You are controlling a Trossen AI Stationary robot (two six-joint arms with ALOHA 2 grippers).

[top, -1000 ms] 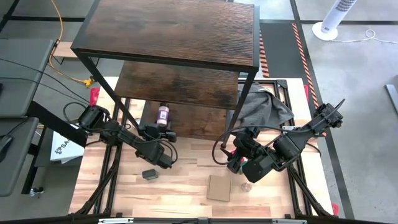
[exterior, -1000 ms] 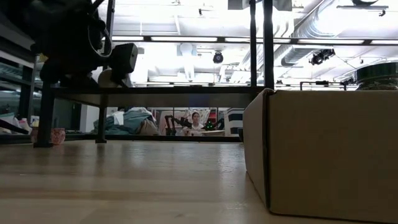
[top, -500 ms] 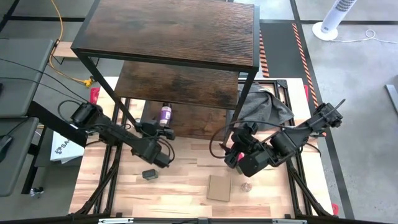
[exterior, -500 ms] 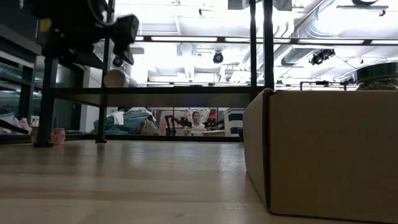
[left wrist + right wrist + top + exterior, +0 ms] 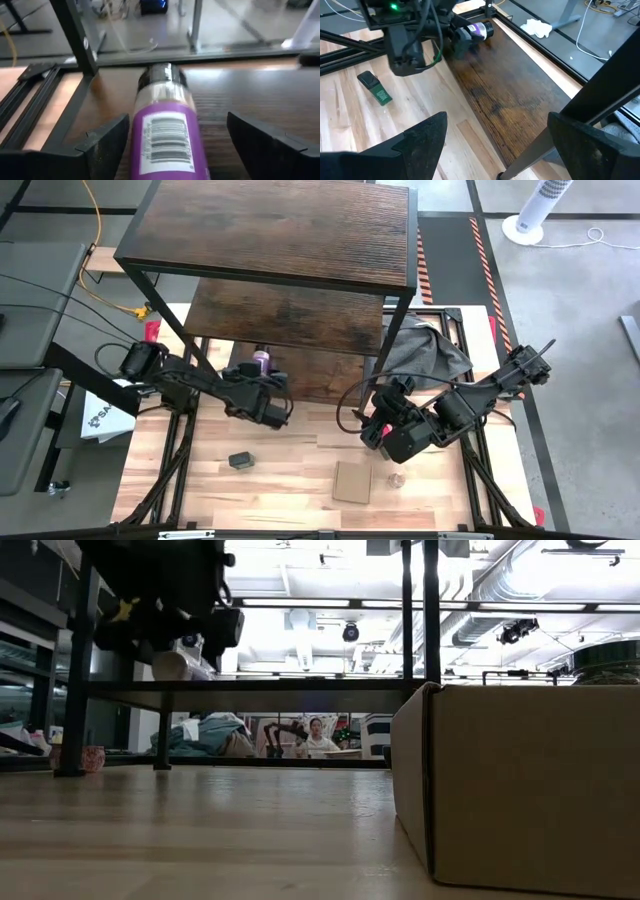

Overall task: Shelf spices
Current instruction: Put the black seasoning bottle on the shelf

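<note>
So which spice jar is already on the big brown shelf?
The purple-labelled spice jar, lying on its side on the shelf's bottom board between the left gripper's open jaws. The green-labelled one and the pale one sit on the table.

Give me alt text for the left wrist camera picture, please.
A purple-labelled spice jar lies on its side on the shelf's dark brown board, between the two open fingers of the left tool, which do not touch it. Black shelf legs and a grey floor show beyond.
</note>
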